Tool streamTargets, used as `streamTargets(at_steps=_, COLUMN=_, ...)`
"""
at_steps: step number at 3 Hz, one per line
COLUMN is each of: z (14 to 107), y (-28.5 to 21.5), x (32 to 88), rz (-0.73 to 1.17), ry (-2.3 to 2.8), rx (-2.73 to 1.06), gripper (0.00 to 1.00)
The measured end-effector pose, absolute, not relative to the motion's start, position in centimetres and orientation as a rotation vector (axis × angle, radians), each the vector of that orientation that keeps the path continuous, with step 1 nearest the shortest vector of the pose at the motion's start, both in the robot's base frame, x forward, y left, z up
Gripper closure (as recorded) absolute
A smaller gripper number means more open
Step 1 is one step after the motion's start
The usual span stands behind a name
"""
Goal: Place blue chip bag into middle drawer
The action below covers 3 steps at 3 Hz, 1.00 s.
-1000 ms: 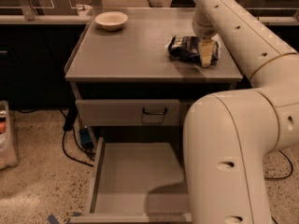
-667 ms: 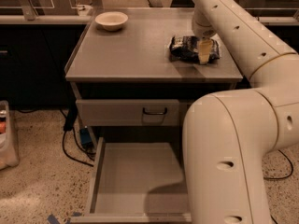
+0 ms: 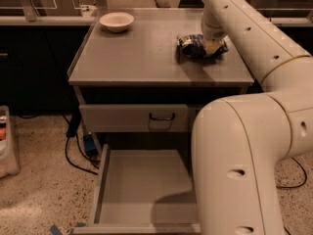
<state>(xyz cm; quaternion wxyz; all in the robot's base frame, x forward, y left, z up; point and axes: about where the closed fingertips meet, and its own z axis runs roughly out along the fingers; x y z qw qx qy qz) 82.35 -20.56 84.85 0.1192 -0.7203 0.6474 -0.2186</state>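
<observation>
The gripper was on the blue chip bag, right side of the cabinet top; whether it gripped, I couldn't tell. It needed a firm pinch before lifting toward the middle drawer below.

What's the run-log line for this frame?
tool: on blue chip bag, atop cabinet | middle drawer: open, no bag inside | bowl: rear left

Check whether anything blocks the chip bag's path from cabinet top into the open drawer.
Nothing visible: the gripper sits on the blue chip bag, at right; the middle drawer below shows bare floor. The robot's arm hides its right side.
</observation>
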Motion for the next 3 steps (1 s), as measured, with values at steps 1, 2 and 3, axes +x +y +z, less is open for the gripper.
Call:
streamTargets(at_steps=1, z=84.85, y=-20.56, x=82.35, rz=-0.639, ry=1.893, rx=-2.106, gripper=0.94)
streamTargets(at_steps=2, z=84.85, y=-20.56, x=82.35, rz=-0.639, ry=1.893, rx=-2.106, gripper=1.0)
streamTargets(at_steps=3, z=84.77, y=-20.58, x=82.18, rz=-0.63, ry=1.904, rx=-2.095, gripper=1.0)
